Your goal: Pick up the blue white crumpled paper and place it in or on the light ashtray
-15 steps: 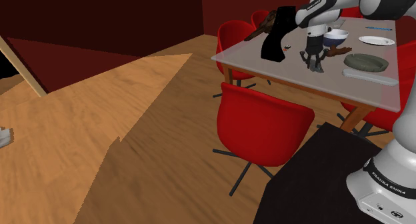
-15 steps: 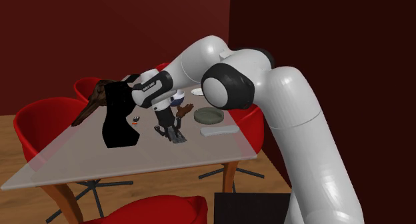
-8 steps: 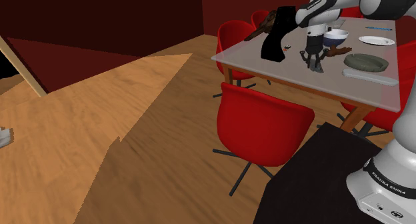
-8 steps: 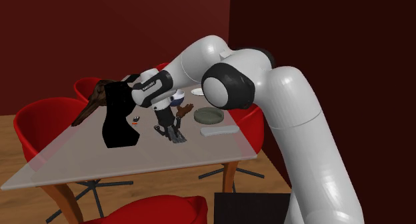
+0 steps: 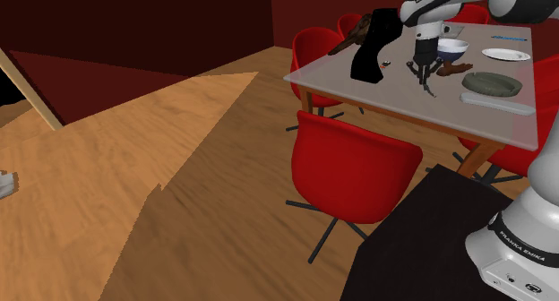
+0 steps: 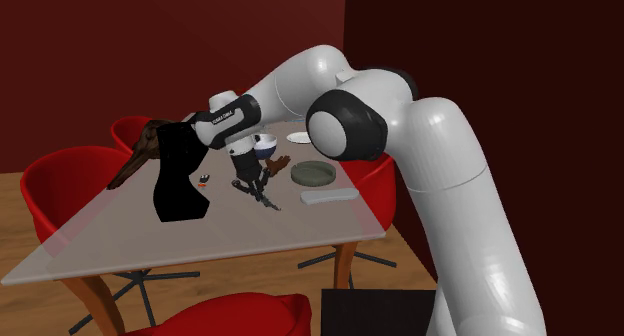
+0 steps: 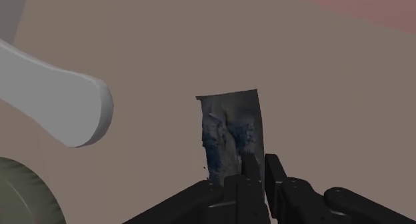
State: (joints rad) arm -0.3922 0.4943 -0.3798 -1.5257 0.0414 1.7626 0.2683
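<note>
My black gripper (image 5: pixel 424 72) (image 6: pixel 249 186) hangs a little above the grey table (image 5: pixel 394 98), shut on the blue white crumpled paper (image 7: pixel 230 131). The paper (image 6: pixel 268 201) sticks out below the fingertips, clear of the tabletop. In the wrist view the gripper (image 7: pixel 261 165) pinches the paper's lower edge. The light ashtray (image 5: pixel 491 82) (image 6: pixel 314 173) is a round grey-green dish, standing to the shoulder view's right of the gripper. Its rim (image 7: pixel 20 193) also shows in the wrist view.
A flat white piece (image 5: pixel 497 102) (image 7: pixel 53 99) lies beside the ashtray. A tall black stand (image 5: pixel 372 47) (image 6: pixel 180 174) rises near the gripper. A bowl (image 5: pixel 451 48) and a white plate (image 5: pixel 506 54) sit farther back. Red chairs (image 5: pixel 354 169) ring the table.
The gripper has risen from the tabletop, carrying the crumpled paper up with it. The arm's forearm sits higher than before.
</note>
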